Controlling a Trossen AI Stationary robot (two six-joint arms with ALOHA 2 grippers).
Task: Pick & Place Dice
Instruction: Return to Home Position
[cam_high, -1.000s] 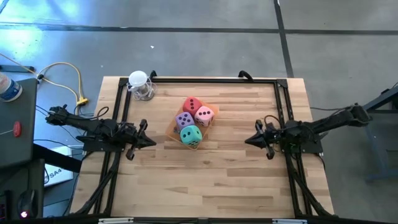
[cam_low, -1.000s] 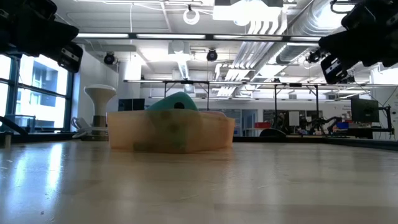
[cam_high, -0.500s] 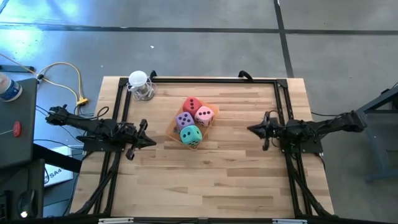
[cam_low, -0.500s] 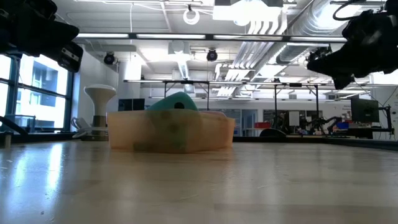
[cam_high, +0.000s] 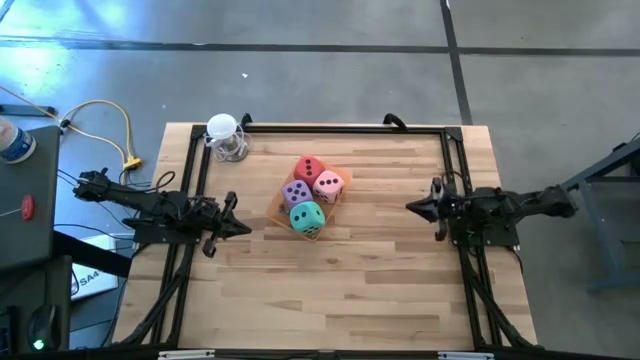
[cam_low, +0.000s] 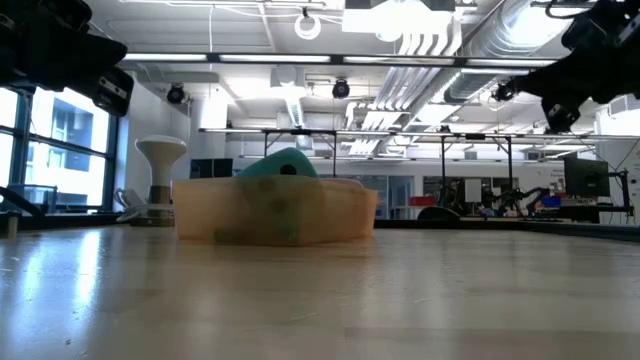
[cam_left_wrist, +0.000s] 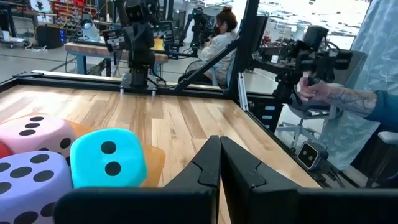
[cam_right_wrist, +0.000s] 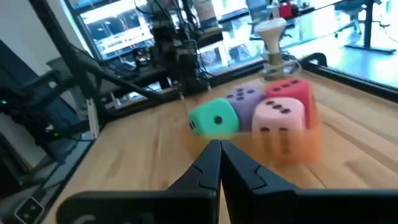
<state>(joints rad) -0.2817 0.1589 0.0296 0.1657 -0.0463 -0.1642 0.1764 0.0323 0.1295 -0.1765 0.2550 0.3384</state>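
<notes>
**Q.** Reading from the near edge outward, what lies before you?

**A.** Nearest you is bare bench (cam_high: 330, 290). Next, level with each other, come the left arm (cam_high: 165, 210) at 9 o'clock and the right arm (cam_high: 500, 208) at 3 o'clock. Each reaches in over its own side edge, well apart from the load. The left jaws are clenched on nothing, finger against finger in the wrist view. The right jaws are likewise pressed together and empty.

**Q.** And the dice?

**A.** All four sit in the orange tray (cam_high: 277, 211), just beyond bench centre, packed close together. Take the tray as a dial:
- teal die (cam_high: 307, 216) at 6 o'clock, nearest you
- purple die (cam_high: 296, 193) at 9 o'clock
- pink die (cam_high: 328, 185) at 3 o'clock
- red die (cam_high: 309, 169) at 12 o'clock, farthest

None lies loose on the bench. Beyond them, at about 11 o'clock by the far rail (cam_high: 340, 128), stands a small white stand (cam_high: 224, 135), which is no part of the job.

**Q.** Which step is in hand?

**A.** Judged from the layout, placing is finished and the step in hand is parking the arms.

**Q.** What does your next move call for?

**A.** Probably little. Fold each arm back toward its own side with the jaws clenched, and mind the black frame beside it. Nothing calls for a reach toward the tray.
</notes>
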